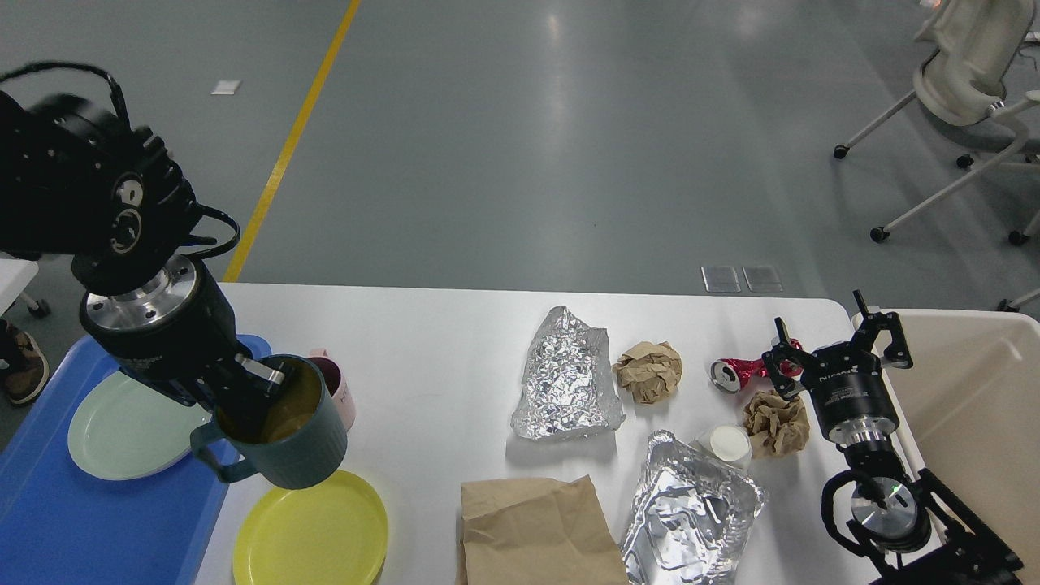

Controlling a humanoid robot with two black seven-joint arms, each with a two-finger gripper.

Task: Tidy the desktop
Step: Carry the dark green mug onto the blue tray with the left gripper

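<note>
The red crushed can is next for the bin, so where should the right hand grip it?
Grip the red crushed can across its pinched middle, from above; it lies on its side on the desktop, open end toward the camera, beside the open right hand.

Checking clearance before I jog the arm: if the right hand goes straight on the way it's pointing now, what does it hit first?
The right hand, open, points toward the table's far edge. Nothing lies between its fingers; the crushed red can sits off to its left, the beige bin to its right. The way looks free past the desktop edge, though depth is hard to judge.
</note>
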